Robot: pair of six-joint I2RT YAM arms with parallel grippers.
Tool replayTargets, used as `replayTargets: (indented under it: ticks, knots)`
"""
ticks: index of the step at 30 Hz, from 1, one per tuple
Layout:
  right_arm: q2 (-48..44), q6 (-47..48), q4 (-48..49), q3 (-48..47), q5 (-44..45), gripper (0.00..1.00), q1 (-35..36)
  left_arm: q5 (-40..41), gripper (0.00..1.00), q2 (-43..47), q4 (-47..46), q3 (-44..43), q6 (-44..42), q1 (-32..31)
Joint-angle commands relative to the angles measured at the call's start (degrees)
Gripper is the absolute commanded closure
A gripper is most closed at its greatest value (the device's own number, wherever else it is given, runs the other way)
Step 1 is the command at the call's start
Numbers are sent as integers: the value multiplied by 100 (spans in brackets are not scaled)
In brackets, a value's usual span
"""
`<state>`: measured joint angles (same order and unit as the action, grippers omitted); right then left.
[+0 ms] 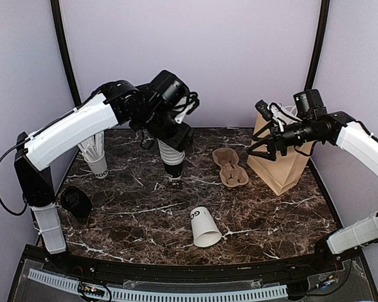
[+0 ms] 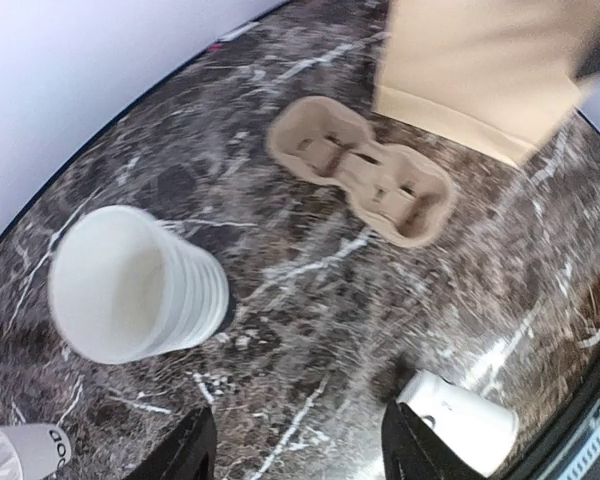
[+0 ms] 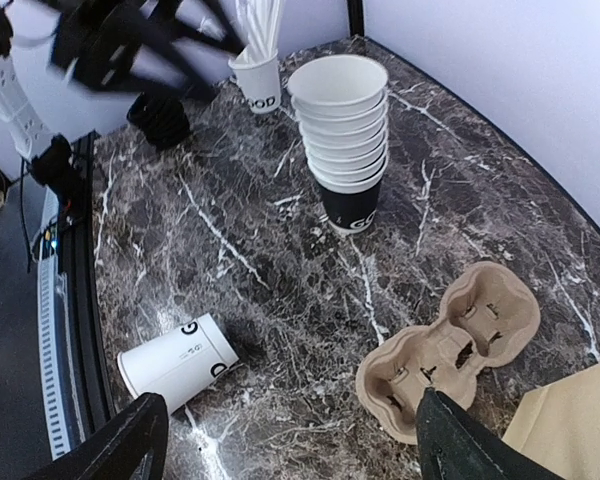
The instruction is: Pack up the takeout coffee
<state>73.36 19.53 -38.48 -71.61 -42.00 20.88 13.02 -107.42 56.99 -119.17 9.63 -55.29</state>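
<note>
**Open on both sides, gripping nothing**

On the left pincer (image 2: 298,415): fingers apart, gripping and touching nothing, hanging above the marble counter (image 2: 310,300), with the stack of lidless white cups (image 2: 130,285) just below and to one side.

On the right pincer (image 3: 292,400): spread wide, likewise around nothing, raised over the counter near the brown paper bag (image 1: 282,170) and the pulp cup carrier (image 3: 450,350).

As for the takeout coffee: seen as one white paper cup (image 1: 205,228), on its side near the front middle of the counter, white open end toward the near edge, well apart from both pincers and the bag.

At the left edge: a white cup of white sticks (image 1: 96,154) and a black round stack (image 1: 75,202).
</note>
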Motion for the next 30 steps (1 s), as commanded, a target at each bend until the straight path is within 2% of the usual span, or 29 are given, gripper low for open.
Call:
replayTargets:
  ticks: [1, 5, 7, 11, 20, 22, 24, 27, 30]
  knots:
    - [-38, 770, -351, 200, 1016, 14, 1001, 202, 40, 323, 150, 8, 1101, 901]
    - [-106, 1078, -412, 487, 1723, 15, 1883, -498, 47, -120, 97, -319, 1228, 1625]
    - [-105, 1066, -346, 621, 1830, 16, 2090, -475, 49, -497, 301, -757, 1252, 1883]
    - [-174, 872, -132, 824, 1617, 16, 2211, -599, 51, -1087, 661, -1410, 1321, 2181]
    - [-165, 791, 137, 1075, 1671, 17, 2253, -1294, 54, -1369, 599, -1386, 1216, 2312]
    - [-126, 764, 179, 1088, 1639, 17, 2252, -1293, 58, -1434, 627, -1381, 1193, 2312]
    - [-86, 742, 191, 1076, 1604, 17, 2253, -1277, 67, -1511, 662, -1388, 1172, 2316]
    - [-49, 716, 183, 1031, 1613, 17, 2253, -1242, 85, -1600, 680, -1389, 1121, 2320]
    - [-11, 669, 206, 1029, 1703, 18, 2253, -1228, 92, -1643, 666, -1396, 1081, 2321]
